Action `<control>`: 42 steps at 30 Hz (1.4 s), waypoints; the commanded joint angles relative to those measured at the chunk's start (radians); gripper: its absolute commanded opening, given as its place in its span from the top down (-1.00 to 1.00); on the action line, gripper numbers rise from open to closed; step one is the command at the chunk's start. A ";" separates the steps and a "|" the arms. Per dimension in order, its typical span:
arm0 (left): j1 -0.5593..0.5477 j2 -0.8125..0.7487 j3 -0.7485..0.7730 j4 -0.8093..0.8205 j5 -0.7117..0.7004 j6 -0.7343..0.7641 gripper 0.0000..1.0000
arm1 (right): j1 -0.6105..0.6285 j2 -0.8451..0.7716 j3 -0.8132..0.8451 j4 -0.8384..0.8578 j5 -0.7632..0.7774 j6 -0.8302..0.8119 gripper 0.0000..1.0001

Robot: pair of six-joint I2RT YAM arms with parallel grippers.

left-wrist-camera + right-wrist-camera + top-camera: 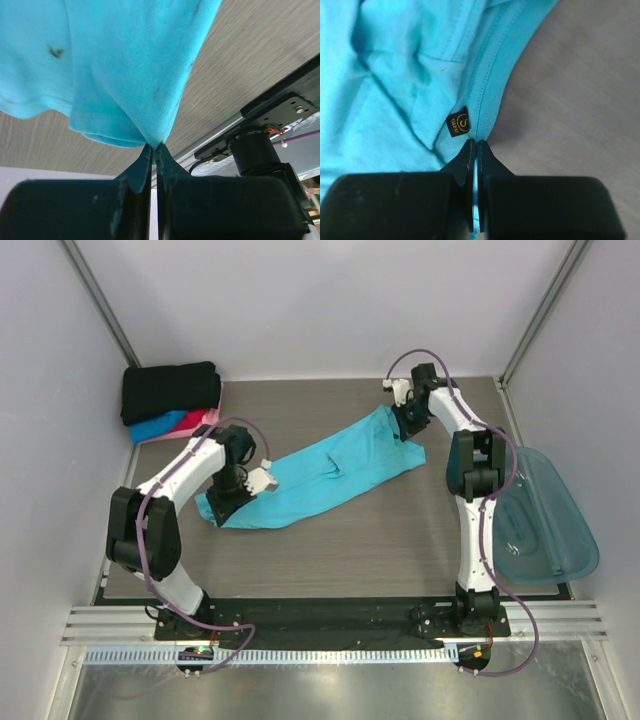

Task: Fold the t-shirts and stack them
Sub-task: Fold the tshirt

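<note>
A turquoise t-shirt (330, 472) lies stretched diagonally across the table, from near left to far right. My left gripper (222, 502) is shut on its lower end; in the left wrist view the cloth (125, 65) is pinched between the jaws of that gripper (155, 146). My right gripper (403, 422) is shut on the collar end, and in the right wrist view the ribbed collar (495, 75) runs into that gripper (476, 145) beside a black size tag (458, 121). Folded black (170, 390), blue (158, 428) and pink-red (200, 418) t-shirts are stacked at the far left corner.
A translucent teal plastic tub (540, 520) sits on the table at its right edge beside the right arm. White walls close in the table on three sides. A black rail (330, 615) runs along the near edge at the arm bases.
</note>
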 commanded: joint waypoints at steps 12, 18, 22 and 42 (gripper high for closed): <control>-0.574 0.188 0.193 -0.240 0.389 -0.114 0.96 | 0.160 0.377 0.427 0.452 0.176 -0.176 0.98; -0.693 0.380 0.466 -0.197 0.507 -0.164 0.68 | 0.203 0.484 0.534 0.747 0.116 -0.089 0.98; -0.704 0.457 0.689 -0.229 0.539 -0.199 0.59 | 0.232 0.489 0.536 0.966 0.134 -0.018 0.67; -0.099 -0.058 0.429 0.091 0.420 -0.738 0.69 | 0.177 -0.701 -0.510 0.550 -0.108 0.626 -0.15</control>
